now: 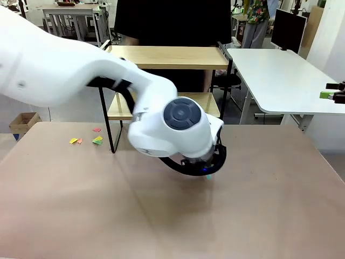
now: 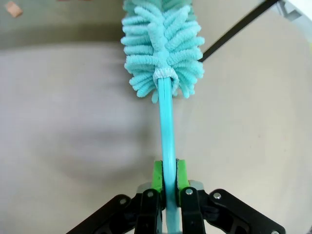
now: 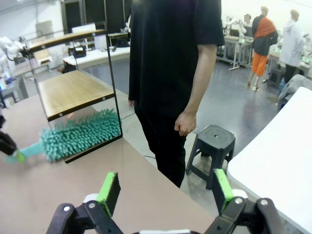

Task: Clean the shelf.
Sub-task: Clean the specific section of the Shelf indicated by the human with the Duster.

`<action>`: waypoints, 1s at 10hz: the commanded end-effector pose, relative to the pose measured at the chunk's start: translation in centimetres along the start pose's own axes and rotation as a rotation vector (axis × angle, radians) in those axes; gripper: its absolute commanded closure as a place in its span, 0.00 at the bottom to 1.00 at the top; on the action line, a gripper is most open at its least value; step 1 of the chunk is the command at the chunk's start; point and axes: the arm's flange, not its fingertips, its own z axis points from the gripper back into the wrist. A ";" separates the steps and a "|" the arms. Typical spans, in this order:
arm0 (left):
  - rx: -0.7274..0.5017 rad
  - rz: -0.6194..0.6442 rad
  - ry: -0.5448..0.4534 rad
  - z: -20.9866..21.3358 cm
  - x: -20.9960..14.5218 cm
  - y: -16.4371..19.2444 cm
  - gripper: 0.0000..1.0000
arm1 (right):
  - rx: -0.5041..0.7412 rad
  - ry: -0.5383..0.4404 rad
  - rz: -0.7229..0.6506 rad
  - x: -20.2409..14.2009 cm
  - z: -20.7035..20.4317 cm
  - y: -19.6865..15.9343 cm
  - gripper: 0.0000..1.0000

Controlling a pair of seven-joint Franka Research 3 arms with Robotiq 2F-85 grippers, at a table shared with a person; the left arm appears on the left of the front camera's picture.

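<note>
My left gripper is shut on the thin teal handle of a fluffy teal duster, green pads pressing it from both sides. In the right wrist view the duster head lies low over the beige table, under the shelf's lower board and between its black legs. The shelf stands at the table's far edge, two wooden boards in a black frame. My left arm's wrist hides its gripper in front of the shelf. My right gripper is open, nothing between its pads.
A person in black stands behind the shelf, one hand hanging down. Coloured paper scraps lie on the table's far left. A white desk is at the right, and a black stool is on the floor.
</note>
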 end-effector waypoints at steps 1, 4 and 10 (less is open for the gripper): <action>-0.010 0.012 -0.017 2.6 0.6 1.0 0.87 | 0.003 0.002 0.005 0.2 -0.1 0.1 0.00; -0.010 0.012 -0.017 2.6 0.6 1.0 0.87 | 0.003 0.002 0.005 0.2 -0.1 0.1 0.00; 0.084 -0.022 0.017 4.2 3.7 4.3 0.87 | 0.003 0.002 0.005 0.2 -0.1 0.1 0.00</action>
